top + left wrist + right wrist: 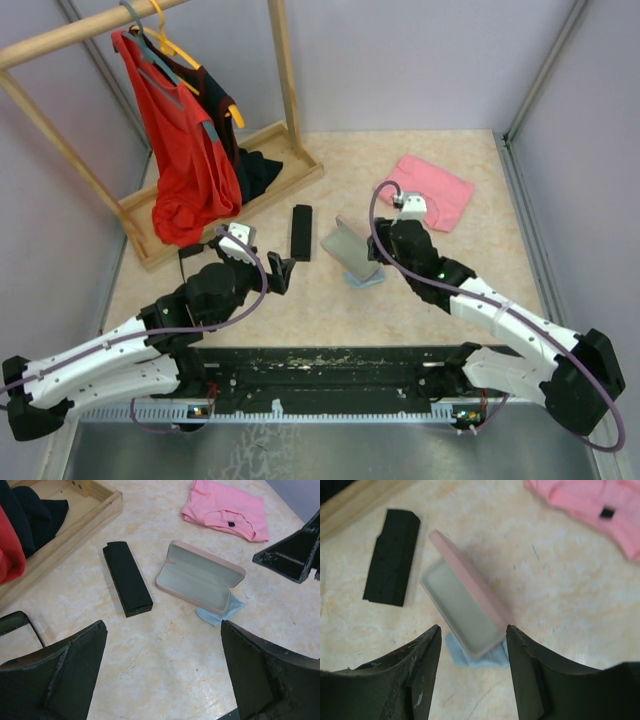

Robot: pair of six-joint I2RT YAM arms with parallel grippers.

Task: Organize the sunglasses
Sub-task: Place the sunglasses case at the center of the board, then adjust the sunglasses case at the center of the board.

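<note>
The white-shelled left arm [110, 360] and right arm [520, 325] have black joints and thin purple cables [372, 215] looping along them. The matte black left claw [162, 630] and right claw [473, 630] have scuffed, wedge-shaped fingers [60, 675].

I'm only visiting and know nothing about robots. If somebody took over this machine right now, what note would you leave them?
Left hand: open and empty, hovering near the black case.
Right hand: jaws apart at the near end of the pink case, with nothing visibly held.
Sunglasses: only a black frame edge shows, by the left hand. It is probably one pair. No other pair is in view.
Done: the pink case lies open and empty on a blue cloth. The black case is shut.
Left: no glasses are stowed yet, so probably find both pairs and put them in the cases.
</note>
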